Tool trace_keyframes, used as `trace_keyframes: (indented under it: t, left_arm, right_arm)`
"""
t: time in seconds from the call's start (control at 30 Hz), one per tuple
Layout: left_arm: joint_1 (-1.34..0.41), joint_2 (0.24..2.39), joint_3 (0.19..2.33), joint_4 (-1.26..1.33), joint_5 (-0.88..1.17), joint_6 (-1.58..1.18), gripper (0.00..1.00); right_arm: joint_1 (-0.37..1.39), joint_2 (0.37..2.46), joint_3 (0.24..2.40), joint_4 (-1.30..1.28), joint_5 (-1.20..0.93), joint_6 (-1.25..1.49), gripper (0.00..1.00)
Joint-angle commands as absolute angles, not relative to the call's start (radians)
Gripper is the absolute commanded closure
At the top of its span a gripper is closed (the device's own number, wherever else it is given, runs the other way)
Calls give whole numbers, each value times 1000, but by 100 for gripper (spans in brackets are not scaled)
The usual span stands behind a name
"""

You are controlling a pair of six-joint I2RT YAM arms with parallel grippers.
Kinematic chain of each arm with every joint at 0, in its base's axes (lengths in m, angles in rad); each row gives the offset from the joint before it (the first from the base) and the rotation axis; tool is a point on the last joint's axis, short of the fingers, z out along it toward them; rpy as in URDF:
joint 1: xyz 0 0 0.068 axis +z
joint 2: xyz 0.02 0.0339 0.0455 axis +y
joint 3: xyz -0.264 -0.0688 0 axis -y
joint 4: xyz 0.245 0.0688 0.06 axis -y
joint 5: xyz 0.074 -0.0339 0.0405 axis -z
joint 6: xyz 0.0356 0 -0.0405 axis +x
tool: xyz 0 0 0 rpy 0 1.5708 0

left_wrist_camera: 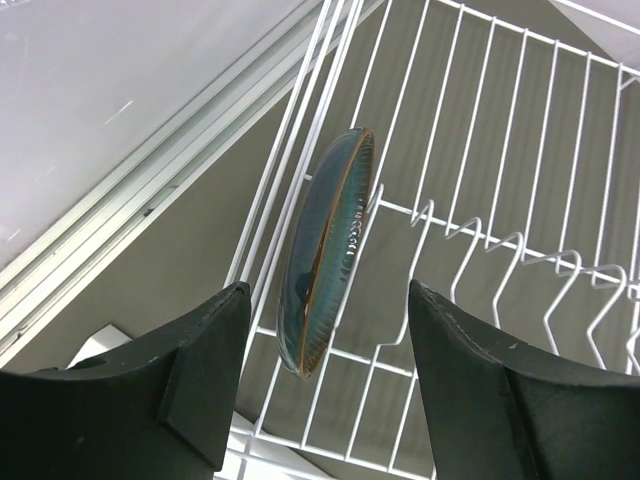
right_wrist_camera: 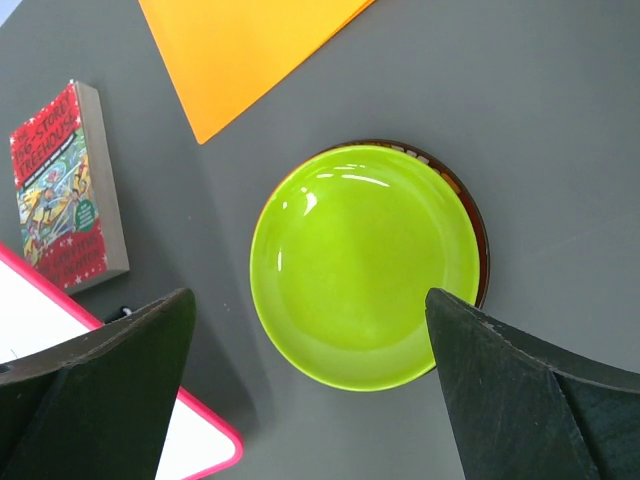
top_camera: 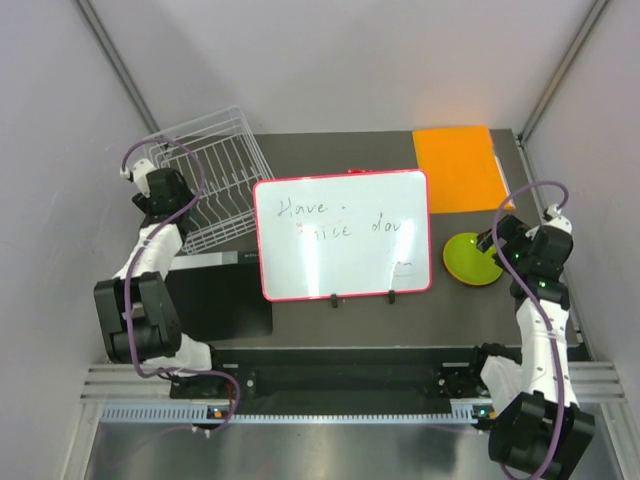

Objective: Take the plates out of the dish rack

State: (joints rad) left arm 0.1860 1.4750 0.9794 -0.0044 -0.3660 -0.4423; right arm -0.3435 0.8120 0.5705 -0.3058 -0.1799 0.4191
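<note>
Ideally the left pincer (left_wrist_camera: pixel 328 290), wide open and empty, should close squarely on the teal plate (left_wrist_camera: pixel 325 250) standing on edge at one side of the dish rack (top_camera: pixel 215 160).

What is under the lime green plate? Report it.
Past the right edge of the lime green plate, a dark rim of another plate peeks out. The rest of it, and anything stacked lower, is covered.
</note>
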Motion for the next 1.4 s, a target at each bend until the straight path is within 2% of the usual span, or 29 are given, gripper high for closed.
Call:
trace_keyframes:
  t: [0.0,0.2,0.37,0.4,0.43,0.53,0.63,0.7,0.73,0.77,0.97,1.17,1.37]
  left_arm:
    - [192,1502,989,61,-405,-439,33]
    - [192,1531,973,90,-414,-459,35]
    - [192,1572,986,98,-416,-449,47]
    - [192,1577,991,100,-417,-446,51]
    - [192,1589,992,98,-416,-445,60]
    - [192,1603,994,103,-411,-442,71]
    - [192,1608,991,92,-396,-437,75]
    - [192,1611,991,89,-388,-431,83]
    - [192,1615,989,87,-376,-428,94]
    - [192,1615,991,83,-367,-413,100]
    - [180,1617,1035,31,-311,-322,100]
    - [109,1591,1132,-60,-396,-180,100]
    - [22,1532,1150,-75,-567,-92,100]
  right_arm:
    - [-351,827,563,-232,-192,410,3]
    - [-353,839,554,-216,-202,413,2]
    - [-351,862,555,-215,-204,408,3]
    - [-351,864,555,-215,-204,410,3]
    - [-351,867,554,-213,-207,411,3]
    - [-351,868,551,-213,-206,411,3]
    - [-351,864,551,-219,-207,411,3]
    - [-353,864,551,-219,-206,411,3]
    - [-351,864,551,-219,-207,413,3]
    - [-351,865,551,-219,-209,413,3]
    - [-351,862,551,-222,-209,408,3]
    - [-350,856,555,-232,-207,403,3]
    - [-347,842,574,-264,-192,388,3]
